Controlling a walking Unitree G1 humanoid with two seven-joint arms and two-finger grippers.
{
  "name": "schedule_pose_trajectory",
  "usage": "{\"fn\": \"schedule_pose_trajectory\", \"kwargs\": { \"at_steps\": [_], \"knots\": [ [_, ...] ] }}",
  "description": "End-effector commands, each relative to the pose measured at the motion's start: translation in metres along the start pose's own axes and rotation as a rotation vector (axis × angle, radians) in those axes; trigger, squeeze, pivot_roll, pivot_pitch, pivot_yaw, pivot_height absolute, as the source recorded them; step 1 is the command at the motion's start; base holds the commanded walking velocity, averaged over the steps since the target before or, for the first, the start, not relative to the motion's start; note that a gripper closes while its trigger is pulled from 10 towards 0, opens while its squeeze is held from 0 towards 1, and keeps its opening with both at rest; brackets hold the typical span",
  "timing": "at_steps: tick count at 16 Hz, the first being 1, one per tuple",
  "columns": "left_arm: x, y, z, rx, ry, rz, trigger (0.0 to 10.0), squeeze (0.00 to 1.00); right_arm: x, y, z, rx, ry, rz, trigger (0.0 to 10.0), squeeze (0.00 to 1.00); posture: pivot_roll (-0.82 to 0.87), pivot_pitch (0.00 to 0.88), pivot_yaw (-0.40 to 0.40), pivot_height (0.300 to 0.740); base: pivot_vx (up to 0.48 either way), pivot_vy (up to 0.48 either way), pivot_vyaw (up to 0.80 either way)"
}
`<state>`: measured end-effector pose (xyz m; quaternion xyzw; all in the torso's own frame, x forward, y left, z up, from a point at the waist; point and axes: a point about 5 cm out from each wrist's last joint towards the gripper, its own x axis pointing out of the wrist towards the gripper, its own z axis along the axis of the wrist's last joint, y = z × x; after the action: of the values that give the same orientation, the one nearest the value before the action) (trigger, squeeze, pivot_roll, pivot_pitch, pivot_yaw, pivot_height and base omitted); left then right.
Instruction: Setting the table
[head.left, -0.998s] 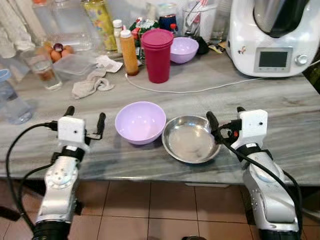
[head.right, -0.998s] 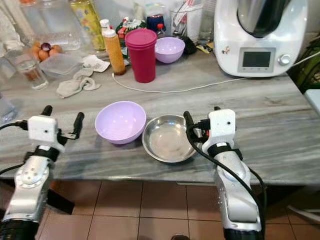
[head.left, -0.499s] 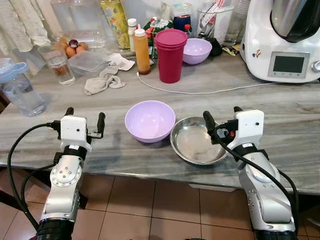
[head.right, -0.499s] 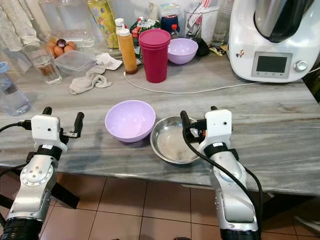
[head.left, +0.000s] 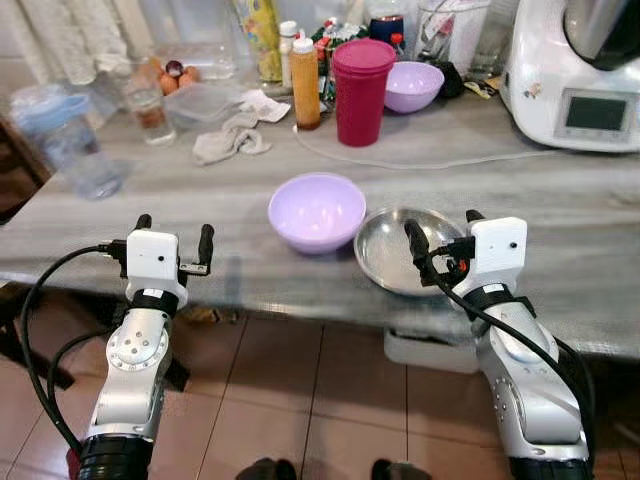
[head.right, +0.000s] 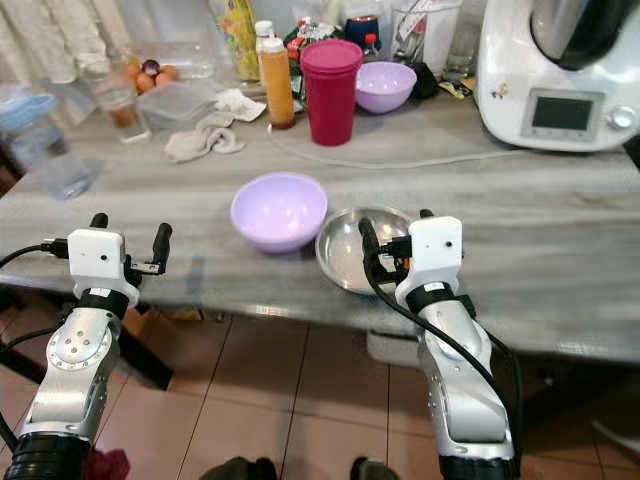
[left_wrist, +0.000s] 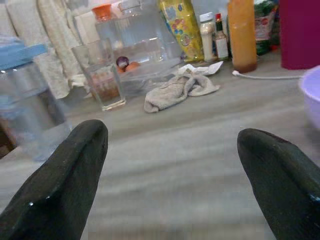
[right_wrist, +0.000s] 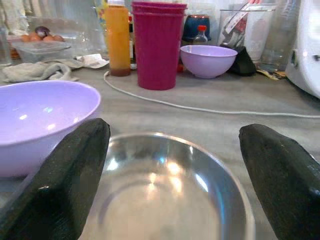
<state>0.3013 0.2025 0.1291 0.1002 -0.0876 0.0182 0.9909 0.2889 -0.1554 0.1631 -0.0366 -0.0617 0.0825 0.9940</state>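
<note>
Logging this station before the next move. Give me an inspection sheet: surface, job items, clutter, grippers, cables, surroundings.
Surface: grey veined countertop, crowded along the back.
Job's things: lilac bowl and steel bowl side by side near the front edge, both empty; second lilac bowl further back.
Clutter: magenta tumbler, orange bottle, crumpled cloth, glass, plastic tub, eggs, water jug.
Grippers: left gripper open at the front edge; right gripper open, at the steel bowl.
Cables: white cord crossing the counter.
Surroundings: white kitchen machine; tiled floor.
</note>
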Motion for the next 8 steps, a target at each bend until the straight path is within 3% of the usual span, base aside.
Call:
{"fn": "schedule_pose_trajectory", "kwargs": {
  "at_steps": [1, 8],
  "knots": [
    [-0.0005, 0.0015, -0.0001, 0.008, 0.005, 0.007, 10.0, 0.0, -0.0003, -0.0003, 0.0016, 0.006, -0.01, -0.007, 10.0, 0.0, -0.24, 0.063, 0.082, 0.74, -0.307, 0.0, 0.0],
    [-0.0005, 0.0015, -0.0001, 0.008, 0.005, 0.007, 10.0, 0.0, -0.0003, -0.0003, 0.0016, 0.006, -0.01, -0.007, 10.0, 0.0, -0.24, 0.063, 0.082, 0.74, -0.307, 0.0, 0.0]
  ]
}}
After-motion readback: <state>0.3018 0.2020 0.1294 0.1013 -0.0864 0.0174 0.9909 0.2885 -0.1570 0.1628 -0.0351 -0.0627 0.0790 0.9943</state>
